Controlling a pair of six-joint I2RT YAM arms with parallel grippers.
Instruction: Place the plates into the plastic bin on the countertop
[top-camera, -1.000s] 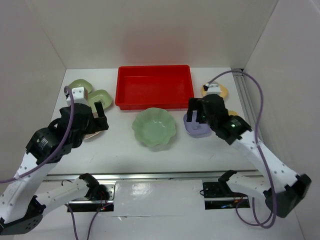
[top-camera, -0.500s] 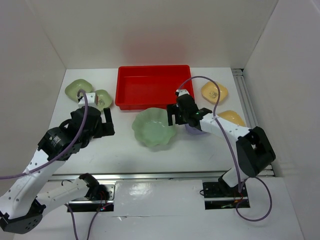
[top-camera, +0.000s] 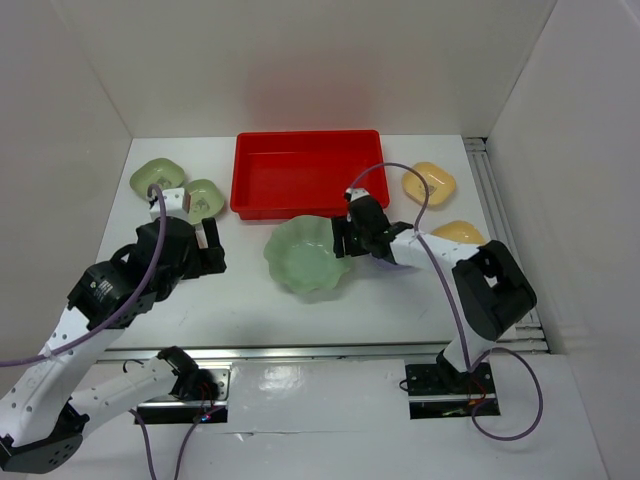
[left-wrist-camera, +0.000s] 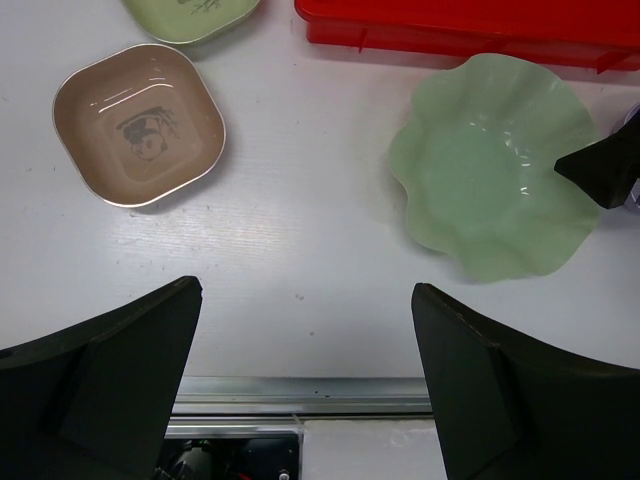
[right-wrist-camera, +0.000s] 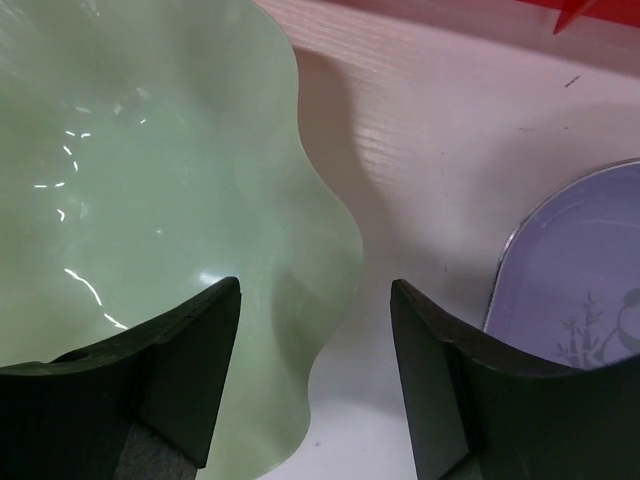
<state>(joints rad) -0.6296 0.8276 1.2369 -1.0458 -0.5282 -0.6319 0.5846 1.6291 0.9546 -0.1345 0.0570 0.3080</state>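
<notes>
The left pincer (left-wrist-camera: 305, 290) was shifted slightly, wide open and empty. To the pale-green scalloped dish (top-camera: 305, 258), just before the red bin (top-camera: 308, 172), the right pincer (right-wrist-camera: 312, 290) was swung, part-open astride its rim and not yet gripping. The rim should be seated deeply before closure.

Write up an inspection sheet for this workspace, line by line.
Surface: white countertop, no spills seen.
Job's things: red bin holds no dishes; large green scalloped dish in front of it; small green dishes at left; tan dish near them; yellow-orange dishes at right; lavender dish beside the large one.
Clutter: nothing seen.
Grippers: left gripper open, holding nothing; right gripper open, astride the large dish's rim.
Cables: purple cable loops over the right arm; another runs along the left arm.
Surroundings: white walls; metal rail at near edge.
</notes>
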